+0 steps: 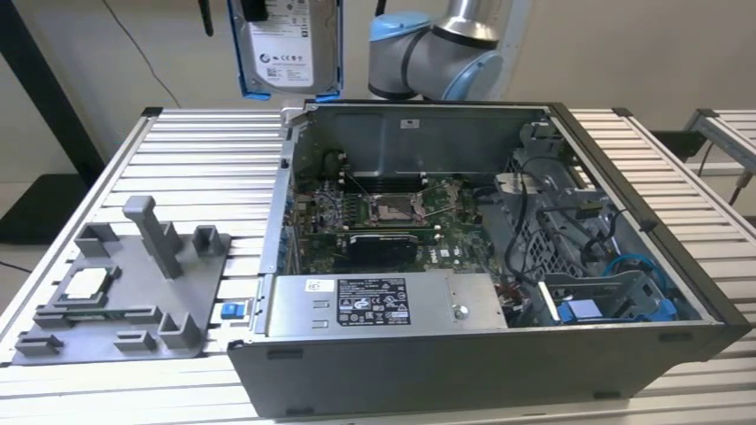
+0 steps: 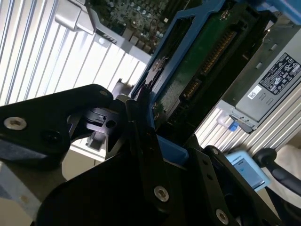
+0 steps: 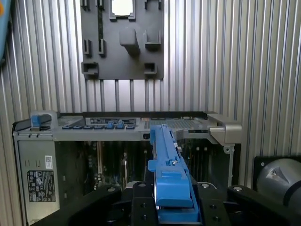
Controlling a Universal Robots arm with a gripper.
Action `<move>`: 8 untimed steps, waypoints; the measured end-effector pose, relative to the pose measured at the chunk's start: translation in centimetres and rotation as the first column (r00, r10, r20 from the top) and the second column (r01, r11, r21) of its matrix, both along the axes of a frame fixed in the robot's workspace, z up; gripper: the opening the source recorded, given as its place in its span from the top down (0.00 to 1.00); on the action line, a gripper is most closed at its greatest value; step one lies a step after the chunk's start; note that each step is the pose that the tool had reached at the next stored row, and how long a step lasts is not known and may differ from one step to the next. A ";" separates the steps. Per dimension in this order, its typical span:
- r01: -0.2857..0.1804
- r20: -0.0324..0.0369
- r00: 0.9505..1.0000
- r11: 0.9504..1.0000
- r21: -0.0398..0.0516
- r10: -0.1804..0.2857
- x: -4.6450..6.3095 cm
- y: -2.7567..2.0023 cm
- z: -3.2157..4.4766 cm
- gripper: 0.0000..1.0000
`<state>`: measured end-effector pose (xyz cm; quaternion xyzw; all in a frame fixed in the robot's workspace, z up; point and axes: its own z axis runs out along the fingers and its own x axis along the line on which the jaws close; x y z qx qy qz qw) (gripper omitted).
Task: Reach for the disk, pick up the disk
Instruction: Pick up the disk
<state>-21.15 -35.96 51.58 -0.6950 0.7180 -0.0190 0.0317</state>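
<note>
High over the far side of the worktop (image 1: 189, 150), above the one open computer case's (image 1: 473, 372) corner at the exterior view's left, the single disk (image 1: 287, 49) hangs upright, one white printed label showing, the gripper (image 3: 170, 195) clamped tight on its blue rail.

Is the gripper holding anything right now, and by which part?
Yes: the flat silver hard drive in blue plastic rails, clamped by the gripper at one blue-railed end.

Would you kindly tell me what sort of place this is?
Probably a robotics lab bench: an opened computer case on a slatted metal table, a grey fixture plate beside it, and the gripper holding the disk.
</note>
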 end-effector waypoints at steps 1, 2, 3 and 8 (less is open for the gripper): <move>0.000 0.000 1.000 1.000 0.000 0.000 0.3 0.00 0.00 1.00; 0.000 0.000 1.000 1.000 0.000 0.000 0.5 0.00 0.00 1.00; 0.000 0.000 1.000 1.000 0.000 0.000 0.8 0.00 0.00 1.00; 0.000 0.000 1.000 1.000 0.000 0.000 2.0 0.00 0.00 1.00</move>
